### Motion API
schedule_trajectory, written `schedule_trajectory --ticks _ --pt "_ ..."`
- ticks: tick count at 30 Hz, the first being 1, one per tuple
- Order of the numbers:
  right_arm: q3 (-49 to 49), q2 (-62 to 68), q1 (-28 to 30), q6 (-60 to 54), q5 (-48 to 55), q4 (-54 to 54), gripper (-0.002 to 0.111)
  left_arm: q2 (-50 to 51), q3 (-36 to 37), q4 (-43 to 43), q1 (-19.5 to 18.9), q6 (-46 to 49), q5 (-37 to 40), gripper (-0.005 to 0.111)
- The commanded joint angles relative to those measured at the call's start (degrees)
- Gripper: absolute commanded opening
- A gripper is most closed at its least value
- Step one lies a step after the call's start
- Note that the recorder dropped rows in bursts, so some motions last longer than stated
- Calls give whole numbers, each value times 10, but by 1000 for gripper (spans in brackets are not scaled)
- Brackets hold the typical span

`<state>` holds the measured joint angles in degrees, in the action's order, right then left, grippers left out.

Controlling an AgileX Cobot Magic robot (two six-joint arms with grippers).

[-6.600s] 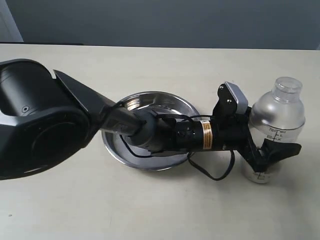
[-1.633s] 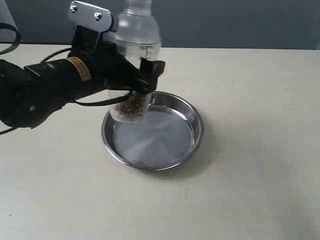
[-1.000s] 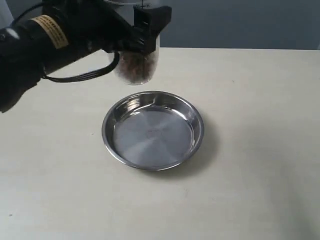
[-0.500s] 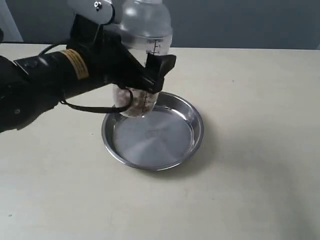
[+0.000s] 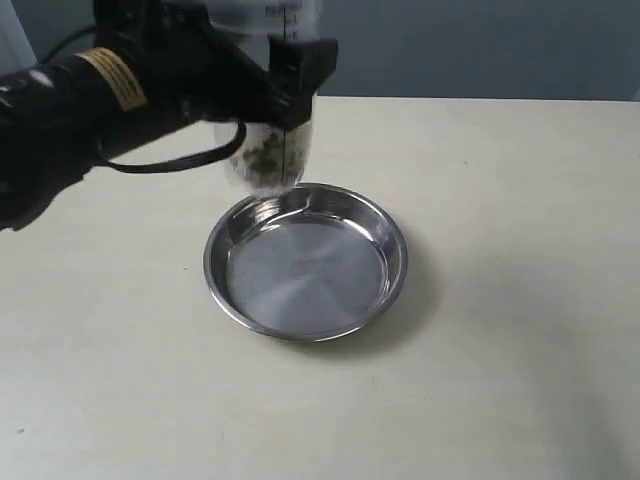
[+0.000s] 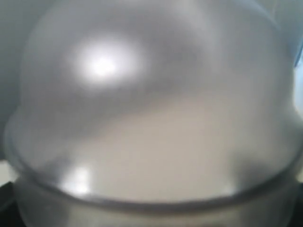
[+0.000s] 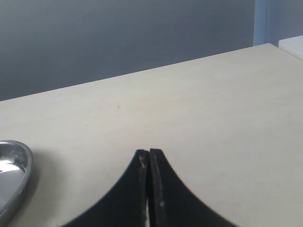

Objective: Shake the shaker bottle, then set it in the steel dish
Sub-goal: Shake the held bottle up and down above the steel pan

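Pale beige worktop (image 5: 500, 380) is carrying the round shallow stainless-steel dish (image 5: 398, 262), sitting mid-worktop; clear plastic shaker bottle (image 5: 272, 160) with brown bits inside is hanging in the air over the dish's far rim, upright as far as I can tell, top cut off by the frame; black left tool (image 5: 280, 88) is pinching it around the body, just above the bits; black right tool (image 7: 149, 158) is sitting idle, fingers pressed together, low over bare worktop beside the dish.

Handling, my read: bottle is looking light and stiff but smooth-walled, so slipping is the risk while shaking; a mid-body grip below the dome is looking right.

Views: left wrist is showing only the blurred frosted dome filling the frame; exterior is showing the bottle's height over the dish; right wrist alone is showing the right tool.
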<state>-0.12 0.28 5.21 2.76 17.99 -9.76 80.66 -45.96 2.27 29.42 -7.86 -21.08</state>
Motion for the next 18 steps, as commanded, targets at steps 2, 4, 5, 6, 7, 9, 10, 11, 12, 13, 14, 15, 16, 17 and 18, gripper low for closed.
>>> schedule_trajectory --ticks 2,4,5,6,7,9,10,11,12,13,14,15,16,17,18 --pt "1 -3 -1 0 -4 0 -1 -57 -31 73 29 8 1 0" --pt "1 -3 -1 0 -4 0 -1 -44 -20 32 31 13 1 0" --pt "1 -3 -1 0 -4 0 -1 -20 -11 7 25 25 18 0" --pt "1 -3 -1 0 -4 0 -1 8 -4 -23 18 25 36 0" --pt "1 -3 -1 0 -4 0 -1 36 -4 -46 14 22 55 0" --pt "1 -3 -1 0 -4 0 -1 29 -20 -26 26 16 44 0" --pt "1 -3 -1 0 -4 0 -1 2 -32 14 38 16 18 0" --pt "1 -3 -1 0 -4 0 -1 -19 -39 41 44 16 2 0" --pt "1 -3 -1 0 -4 0 -1 -35 -43 55 46 16 -8 0" --pt "1 -3 -1 0 -4 0 -1 -35 -40 38 44 16 -3 0" --pt "1 -3 -1 0 -4 0 -1 -17 -30 20 44 18 12 0" --pt "1 -3 -1 0 -4 0 -1 13 -14 5 40 23 28 0" --pt "1 -3 -1 0 -4 1 -1 37 -3 -8 34 23 31 0" --pt "1 -3 -1 0 -4 3 -1 54 -2 -19 33 18 31 0" --pt "1 -3 -1 0 -4 3 -1 52 -7 -12 37 15 20 0"
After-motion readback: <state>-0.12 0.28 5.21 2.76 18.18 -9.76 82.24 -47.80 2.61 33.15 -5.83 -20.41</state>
